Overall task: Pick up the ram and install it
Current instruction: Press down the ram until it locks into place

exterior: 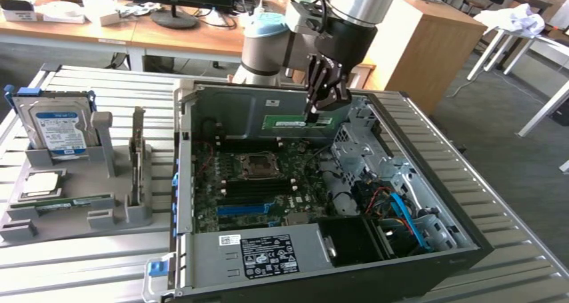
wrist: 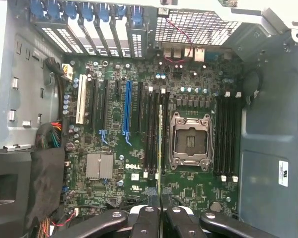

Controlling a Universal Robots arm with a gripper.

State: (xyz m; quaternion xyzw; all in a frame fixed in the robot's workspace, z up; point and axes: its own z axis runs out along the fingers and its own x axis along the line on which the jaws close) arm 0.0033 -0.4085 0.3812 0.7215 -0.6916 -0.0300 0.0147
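Ram (exterior: 298, 122), a narrow green stick, is clenched partway along its length by the hand (exterior: 314, 120) and held level above the open computer case (exterior: 462, 216), over the motherboard (exterior: 258, 183) and in front of the case's raised grey side wall. Seen from the wrist, the ram (wrist: 160, 148) appears edge-on as a thin pale line running from the closed hand (wrist: 160, 208) across the board, between the dark memory slots and the empty processor socket (wrist: 188, 139). The case lies on its side on a ribbed metal surface (exterior: 89, 276). Beside the case, toward the exterior view's left, a grey holder (exterior: 80, 213) on the same surface carries a silver hard drive (exterior: 58, 133) with a white-blue label, an upright grey card (exterior: 138, 156) and a second green stick (exterior: 76, 202) lying flat. Beyond the case, wooden desks (exterior: 98, 30) bear a monitor stand and loose items; a wooden cabinet (exterior: 436, 43) stands behind the arm. Grey carpet (exterior: 516, 156) covers the floor past the case toward the exterior view's right, with white table legs on it.
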